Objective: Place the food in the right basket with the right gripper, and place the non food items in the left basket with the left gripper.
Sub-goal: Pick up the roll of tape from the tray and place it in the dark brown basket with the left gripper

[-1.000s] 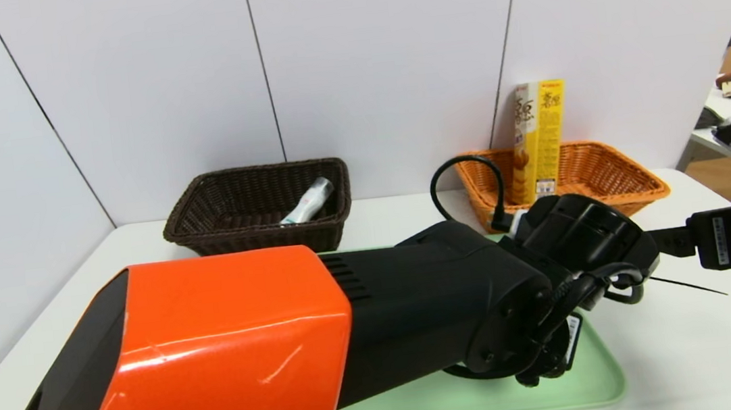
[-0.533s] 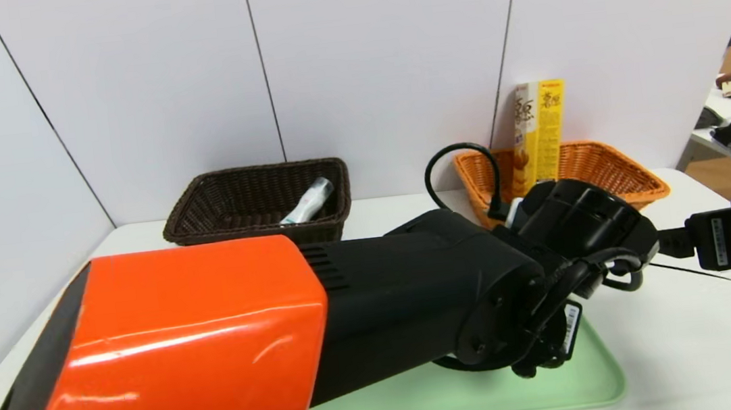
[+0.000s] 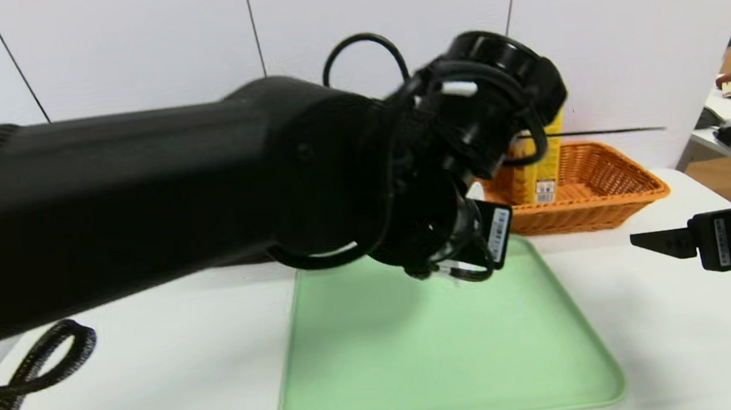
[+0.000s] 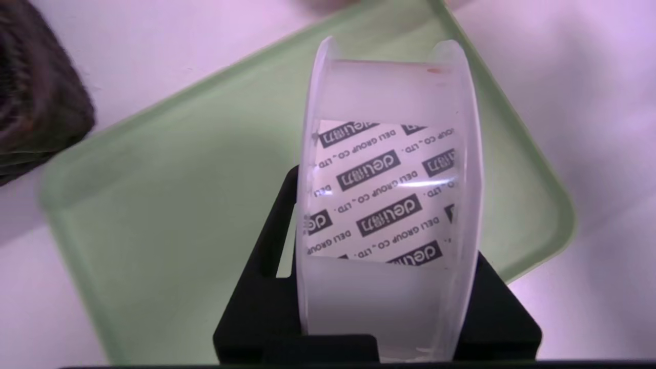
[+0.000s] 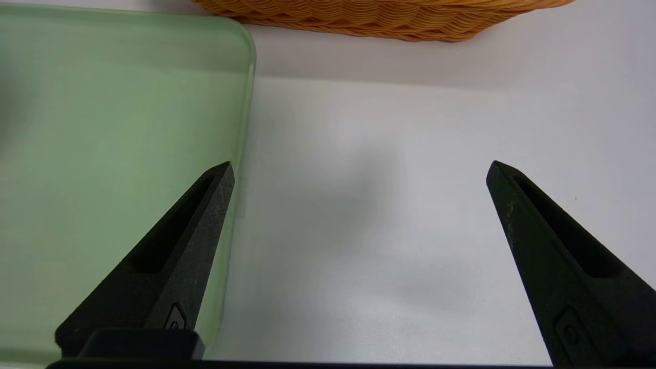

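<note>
Green tray [image 3: 449, 352] is the landmark, flat on the white counter [image 3: 154, 390]; left hand [image 4: 387, 230] is above it, gripping the white plastic tub [image 4: 379, 192] with repeated "deli" print, a finger at each side; tub is clear of the tray.

Left arm [image 3: 200, 181] is the main obstruction; it spans the head view past the tray's far part, blocking most of the dark brown basket and some of the yellow carton [image 3: 530, 184]; dark basket [image 4: 41, 92] has a corner showing just beyond the tray's far left corner, its contents not visible; carton stands in the orange basket [image 3: 590, 212], beyond the tray's far right corner; thin black rod [image 3: 602, 132] sticks out from the left wrist, crossing in front of the carton in view.

Right hand [image 5: 361, 174] is open with nothing in it, over the counter at the tray's right side; black cable loop [image 3: 72, 351] hangs left of the tray; white wall panels [image 3: 618, 22] stand behind it.
</note>
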{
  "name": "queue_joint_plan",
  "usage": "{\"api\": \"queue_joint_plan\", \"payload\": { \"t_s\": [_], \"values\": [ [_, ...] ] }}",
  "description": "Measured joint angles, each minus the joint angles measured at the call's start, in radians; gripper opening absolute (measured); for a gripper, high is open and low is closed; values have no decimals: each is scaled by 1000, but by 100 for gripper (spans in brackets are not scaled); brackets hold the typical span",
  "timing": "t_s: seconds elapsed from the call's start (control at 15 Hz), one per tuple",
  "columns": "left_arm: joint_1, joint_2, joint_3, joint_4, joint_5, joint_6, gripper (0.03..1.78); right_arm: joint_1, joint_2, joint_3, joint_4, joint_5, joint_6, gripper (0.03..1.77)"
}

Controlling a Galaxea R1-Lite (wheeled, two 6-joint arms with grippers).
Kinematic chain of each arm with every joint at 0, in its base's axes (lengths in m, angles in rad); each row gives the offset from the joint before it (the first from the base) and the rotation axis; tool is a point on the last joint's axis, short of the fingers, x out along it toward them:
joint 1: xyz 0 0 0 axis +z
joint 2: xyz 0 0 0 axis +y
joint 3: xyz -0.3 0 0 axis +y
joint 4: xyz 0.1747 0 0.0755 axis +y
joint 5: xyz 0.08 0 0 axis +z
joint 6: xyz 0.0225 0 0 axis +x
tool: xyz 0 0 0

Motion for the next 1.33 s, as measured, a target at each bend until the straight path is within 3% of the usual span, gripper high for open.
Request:
{"api": "queue_joint_plan", "payload": {
  "t_s": [0.4,0.73,1.07,1.33],
  "values": [
    [137,-105,0,-5,0,29,59,1,0,19,-59,-1,0,170],
    [299,-160,0,-17,-40,27,59,0,0,38,-76,-3,0,170],
    [499,-144,1,-82,-77,46,59,1,-7,31,-75,-3,0,170],
    [592,-84,3,-137,-74,64,59,-1,-10,29,-74,-3,0,170]
  ]
}}
